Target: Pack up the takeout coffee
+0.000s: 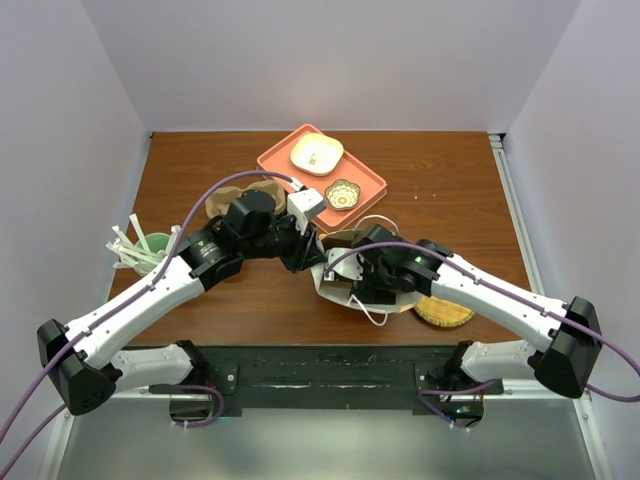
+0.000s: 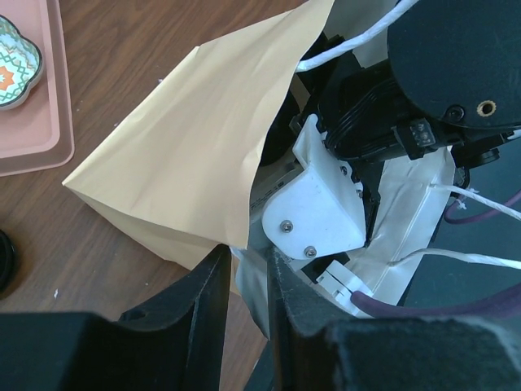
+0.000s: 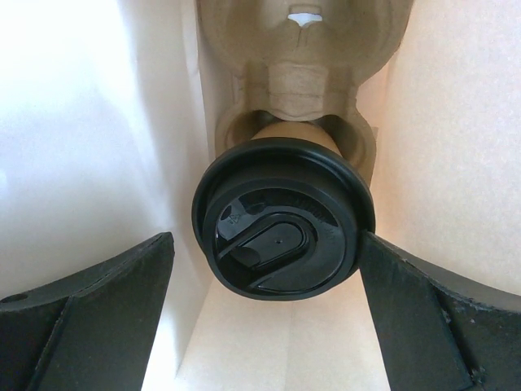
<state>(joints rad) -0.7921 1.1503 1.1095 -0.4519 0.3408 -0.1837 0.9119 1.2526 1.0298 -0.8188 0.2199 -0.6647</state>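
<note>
Left gripper (image 2: 248, 269) nearly closed; right gripper (image 3: 267, 244) wide

This looks like a robotics lab test cell: blank pale walls (image 1: 330, 60) box in a wood-grain table (image 1: 450, 200), and a left arm (image 1: 140, 300) and a right arm (image 1: 500, 295) trailing purple cables (image 1: 210, 195) are bolted to a black rail (image 1: 330, 375) at 6 o'clock. The rest reads as staged props: a salmon tray (image 1: 285, 175) of small dishes at 12 o'clock, a cup of white utensils (image 1: 140, 250) at 9 o'clock, and a paper bag (image 2: 195, 147) mid-table with a takeout coffee (image 3: 281, 232) inside.
</note>
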